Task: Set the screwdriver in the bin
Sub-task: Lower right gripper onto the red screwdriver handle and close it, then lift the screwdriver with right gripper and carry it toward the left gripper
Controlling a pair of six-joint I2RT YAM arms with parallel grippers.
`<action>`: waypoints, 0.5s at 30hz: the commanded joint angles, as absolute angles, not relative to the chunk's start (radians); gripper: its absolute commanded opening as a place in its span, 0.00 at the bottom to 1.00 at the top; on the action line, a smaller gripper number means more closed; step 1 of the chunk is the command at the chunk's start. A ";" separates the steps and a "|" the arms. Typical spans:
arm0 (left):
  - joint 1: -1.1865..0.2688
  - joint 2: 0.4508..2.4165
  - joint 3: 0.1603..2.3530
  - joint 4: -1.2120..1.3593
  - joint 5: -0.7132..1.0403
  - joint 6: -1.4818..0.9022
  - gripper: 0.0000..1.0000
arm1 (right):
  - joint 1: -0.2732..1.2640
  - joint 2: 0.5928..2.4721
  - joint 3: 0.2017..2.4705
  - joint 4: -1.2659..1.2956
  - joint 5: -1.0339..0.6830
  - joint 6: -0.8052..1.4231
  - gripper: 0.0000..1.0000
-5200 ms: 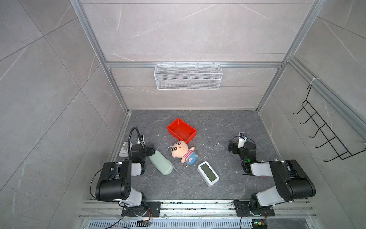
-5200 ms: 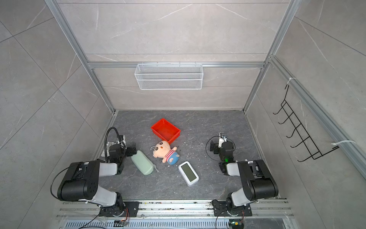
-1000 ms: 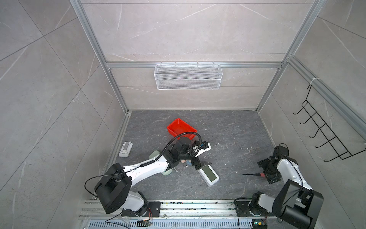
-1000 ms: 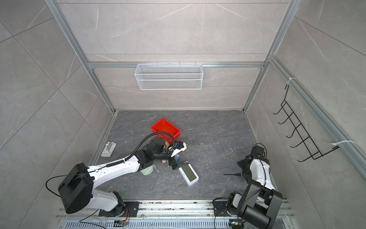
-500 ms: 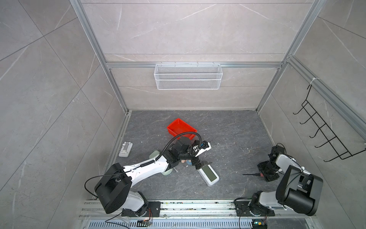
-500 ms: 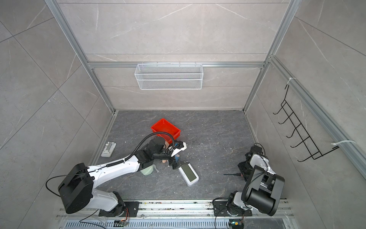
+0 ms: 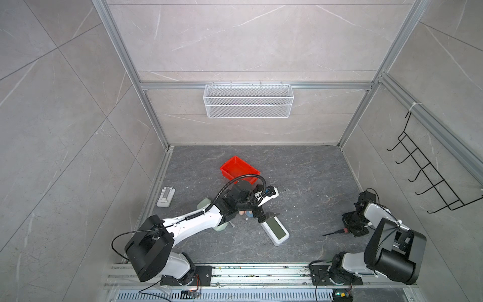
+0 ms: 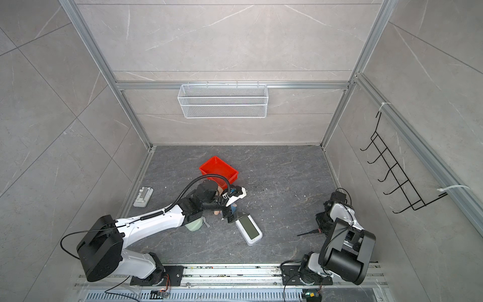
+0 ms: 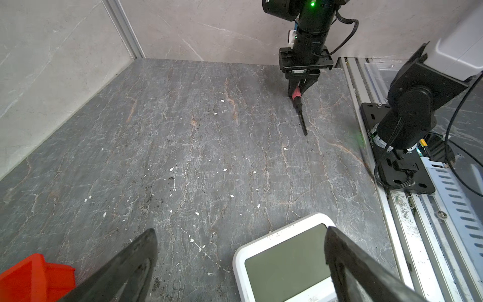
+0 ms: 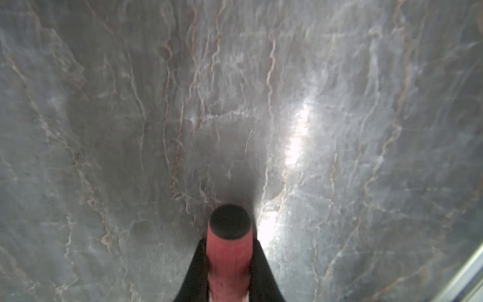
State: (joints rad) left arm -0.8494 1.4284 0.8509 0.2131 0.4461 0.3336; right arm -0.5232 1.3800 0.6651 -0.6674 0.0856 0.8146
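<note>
The grey stone bench carries everything. The left arm stretches across its middle. The left gripper hangs with its fingers spread wide and empty above a white screened device, on the near side of the bin. The red bin sits toward the far middle of the bench, with nothing visible inside it.

At the right edge, well apart from the bin, the right gripper points down. Its fingers are clamped on the red handle of the screwdriver. The black shaft points left and runs low along the bench; whether it touches the surface I cannot tell.

By my judgement the grasp is made. The lift, the carry left and far across the bench, and the release over the bin are all left to do.
</note>
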 commanded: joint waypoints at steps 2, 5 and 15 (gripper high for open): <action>-0.854 1.401 0.838 0.248 0.417 0.341 1.00 | -0.525 1.330 0.637 -0.705 0.122 0.781 0.00; -0.854 1.393 0.827 0.264 0.406 0.325 1.00 | -0.526 1.278 0.645 -0.712 0.121 0.757 0.00; -0.849 1.417 0.837 0.315 0.387 0.240 1.00 | -0.491 1.118 0.668 -0.735 0.068 0.667 0.00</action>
State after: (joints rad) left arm -0.8490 1.4258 0.8261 0.2451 0.3977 0.2897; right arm -0.5079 1.1507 0.6476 -0.6975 0.0845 0.7128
